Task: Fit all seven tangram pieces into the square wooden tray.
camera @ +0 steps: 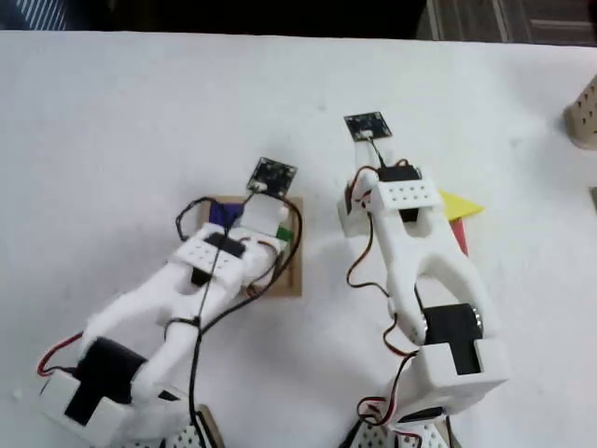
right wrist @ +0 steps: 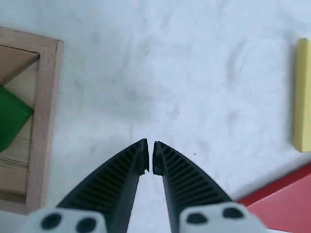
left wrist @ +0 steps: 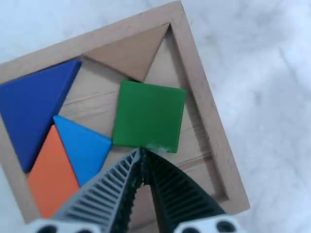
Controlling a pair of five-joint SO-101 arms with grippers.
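Note:
The square wooden tray [left wrist: 199,87] [camera: 297,271] [right wrist: 47,116] holds a dark blue triangle [left wrist: 31,104], a light blue triangle [left wrist: 85,145], an orange piece [left wrist: 51,174], a tan triangle [left wrist: 131,51] and a green square [left wrist: 148,116] [right wrist: 9,121]. My left gripper [left wrist: 142,154] hovers over the tray, shut and empty, its tips at the green square's edge. My right gripper [right wrist: 149,151] is shut and empty over bare table beside the tray. A yellow piece [right wrist: 302,97] [camera: 459,203] and a red piece [right wrist: 284,201] [camera: 459,233] lie beyond the right arm [camera: 420,252].
The left arm [camera: 177,289] covers most of the tray in the high view. A tan pegged block [camera: 583,117] stands at the table's right edge. White table lies open at the back and far left.

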